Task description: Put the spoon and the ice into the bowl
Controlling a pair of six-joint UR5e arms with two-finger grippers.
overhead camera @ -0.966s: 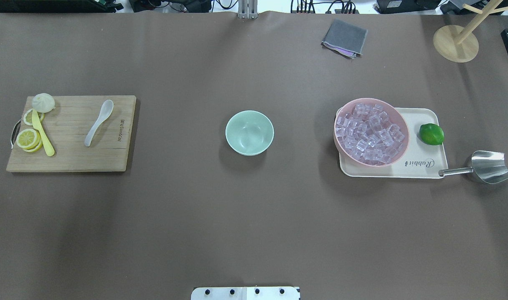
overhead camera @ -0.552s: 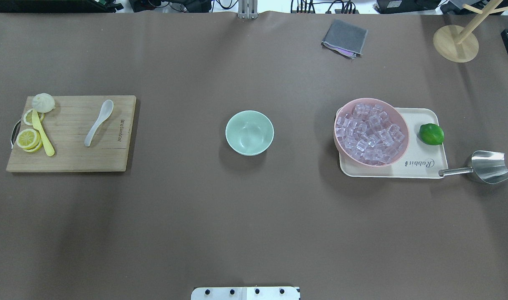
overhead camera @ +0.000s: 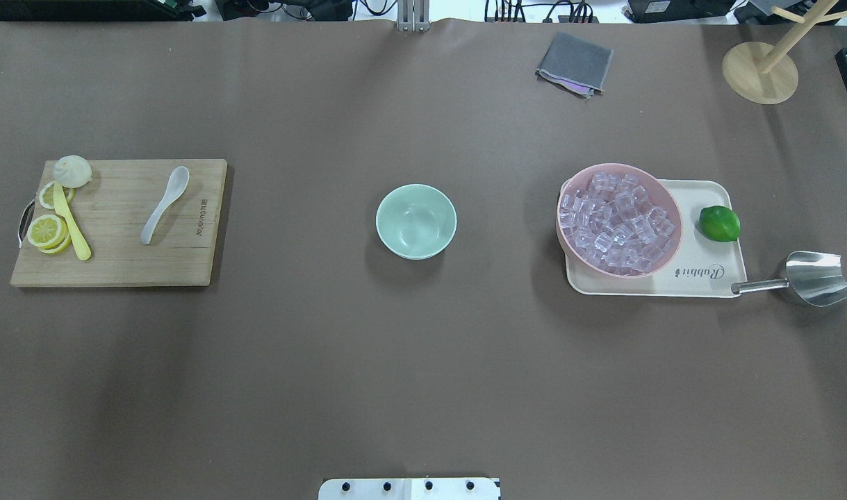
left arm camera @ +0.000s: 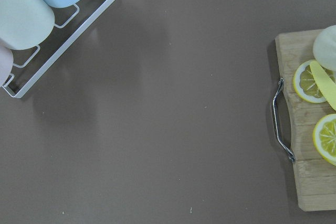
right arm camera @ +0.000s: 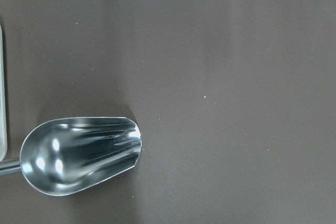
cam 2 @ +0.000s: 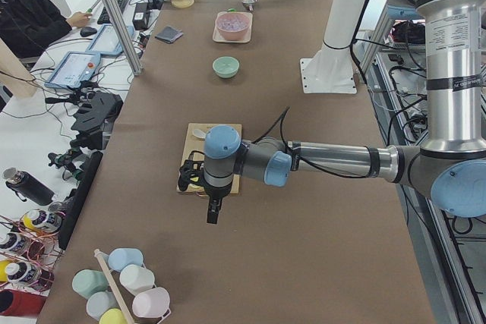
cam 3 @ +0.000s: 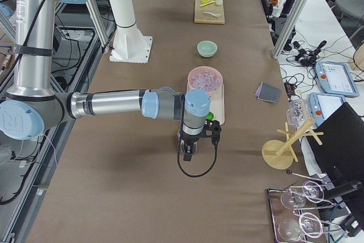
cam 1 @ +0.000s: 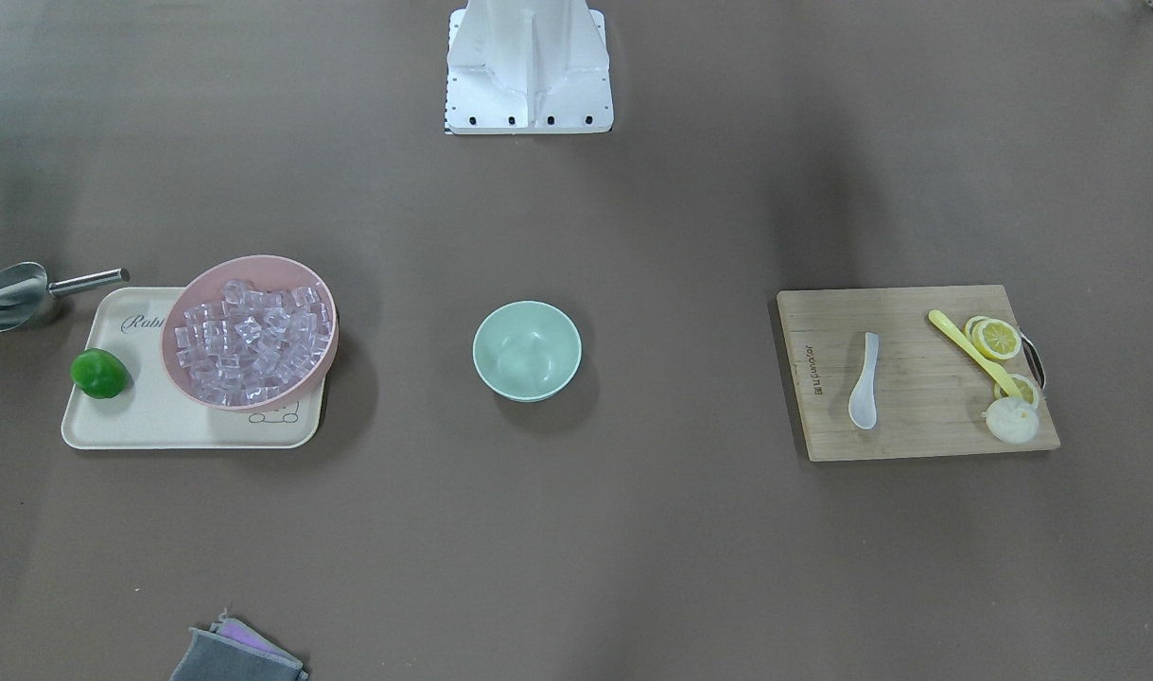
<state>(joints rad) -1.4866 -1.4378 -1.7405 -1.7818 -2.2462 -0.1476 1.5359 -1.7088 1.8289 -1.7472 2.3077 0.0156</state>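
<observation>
At the table's centre, seen from overhead with the robot at 6 o'clock, the bowl [overhead camera: 416,221] stands upright. It is pale mint green, smooth, and holds nothing. Bare brown table surrounds it on every side.

The spoon [overhead camera: 165,204] is white and translucent. It lies at 9 o'clock on the right half of a wooden cutting board [overhead camera: 152,267], scoop towards 1 o'clock and handle towards 7 o'clock. It touches nothing else. A long yellow knife [overhead camera: 71,222], lemon slices [overhead camera: 46,230] and a white bun-like lump [overhead camera: 72,171] crowd the board's left end, well apart from it.

The ice [overhead camera: 618,221] is a heap of clear cubes at 3 o'clock. It fills a pink bowl [overhead camera: 607,168] that sits on the left part of a cream tray [overhead camera: 708,278]. A lime [overhead camera: 719,223] sits on the tray just to the bowl's right. A steel scoop [overhead camera: 816,278] lies off the tray's lower right corner, its handle reaching the tray's edge.

A grey cloth [overhead camera: 574,62] lies at 1 o'clock near the far edge, and a wooden stand [overhead camera: 759,72] is at 2 o'clock.

The left gripper [cam 2: 215,214] hangs pointing down beyond the board's outer end. The right gripper [cam 3: 189,153] hangs over the scoop beyond the tray. Only the side views show them, so I cannot tell whether their fingers are apart or together.
</observation>
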